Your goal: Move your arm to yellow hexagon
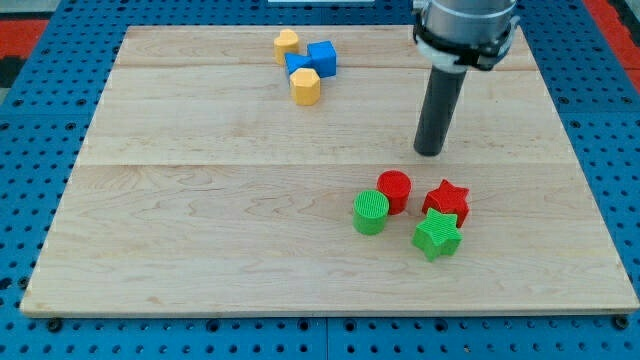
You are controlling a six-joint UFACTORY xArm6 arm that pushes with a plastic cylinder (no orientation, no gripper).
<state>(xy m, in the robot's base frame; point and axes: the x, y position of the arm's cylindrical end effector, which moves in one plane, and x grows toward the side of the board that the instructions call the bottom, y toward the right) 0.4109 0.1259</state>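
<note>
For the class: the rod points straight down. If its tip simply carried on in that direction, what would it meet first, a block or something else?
My tip points straight down at the wooden board, so it would meet bare board first, not a block. The nearest block, the red cylinder, sits toward the view's bottom, and the yellow hexagon lies well off to the view's left.

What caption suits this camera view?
My tip rests mid-board, right of the yellow hexagon and above the red cylinder.

Pale wooden board [200, 200], seemingly matt.
</note>
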